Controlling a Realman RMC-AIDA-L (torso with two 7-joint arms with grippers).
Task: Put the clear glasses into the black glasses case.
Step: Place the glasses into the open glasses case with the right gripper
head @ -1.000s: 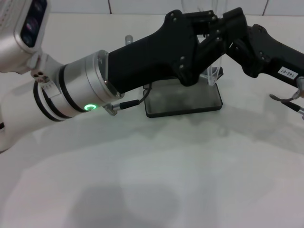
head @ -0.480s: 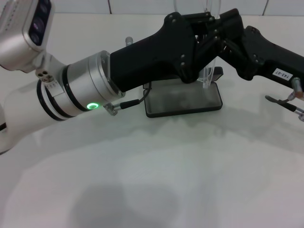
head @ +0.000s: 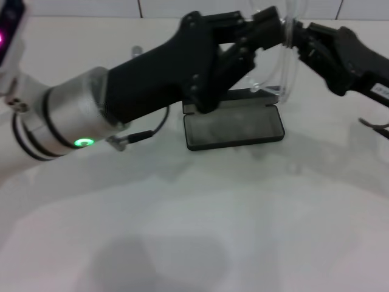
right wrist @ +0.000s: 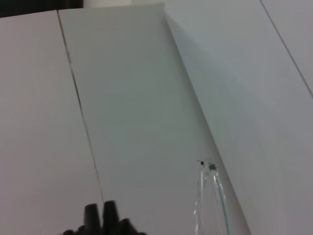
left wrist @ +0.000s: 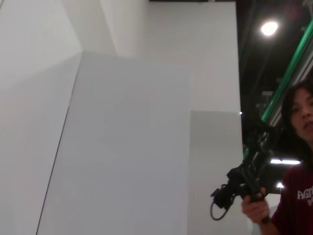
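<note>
The clear glasses (head: 290, 68) hang in the air above the far edge of the black glasses case (head: 234, 126), thin arms pointing down. My left gripper (head: 273, 27) reaches in from the left and is shut but off the glasses, to their left. My right gripper (head: 304, 38) comes from the right and is shut on their right side. The case lies open and flat on the white table (head: 200, 231), grey lining up, with nothing in it. The right wrist view shows the clear glasses' arm tips (right wrist: 210, 196) and a black gripper part (right wrist: 102, 218).
A short cable with a plug (head: 141, 135) dangles from my left wrist, left of the case. The left wrist view looks at white wall panels and a person (left wrist: 298, 161) holding a black device (left wrist: 244, 183).
The glasses are still at about the same height above the case. My left arm has swung to the left, uncovering the case's hinge side.
</note>
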